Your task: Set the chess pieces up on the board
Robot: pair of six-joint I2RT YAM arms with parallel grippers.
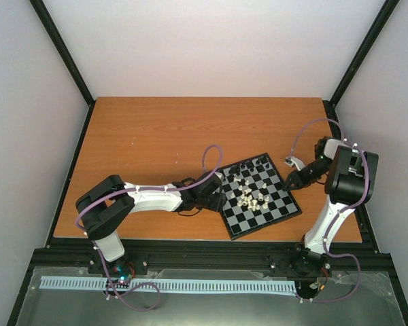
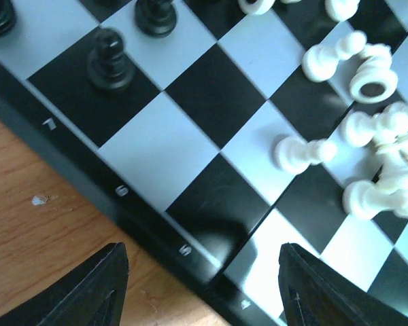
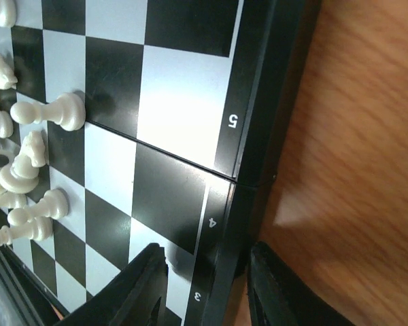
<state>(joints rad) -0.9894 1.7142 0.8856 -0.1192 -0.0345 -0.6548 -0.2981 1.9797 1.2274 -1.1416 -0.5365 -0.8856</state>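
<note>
While my arms reach in from both sides, the board (image 1: 279, 207) lies on the near right part of the table (image 1: 156, 136), turned askew between them.

My left gripper (image 1: 218, 196) is at the board's left edge. In the left wrist view its fingers (image 2: 102, 292) stand well spread, with nothing between them but the board's rim and a little bare wood (image 2: 41, 231). They pinch nothing.

My right gripper (image 1: 294, 179) is at the board's right edge. In the right wrist view its fingers (image 3: 146, 285) stand partly apart, one over the squares and the other over the table (image 3: 353, 136), so they straddle the rim beside the numbers. No piece is between them. I cannot tell whether they touch the board (image 3: 177, 88).

The white pieces (image 1: 248, 193) are heaped near the middle of the board, most of them tipped over and touching one another. One white pawn (image 2: 302, 151) stands upright just left of the heap, and another pawn (image 3: 54, 111) stands upright just right of it. The black pieces (image 1: 255, 165) are spread along the far edge; those that my left wrist view shows (image 2: 109, 61) stand upright, each on its own square of the board (image 2: 156, 149).
</note>
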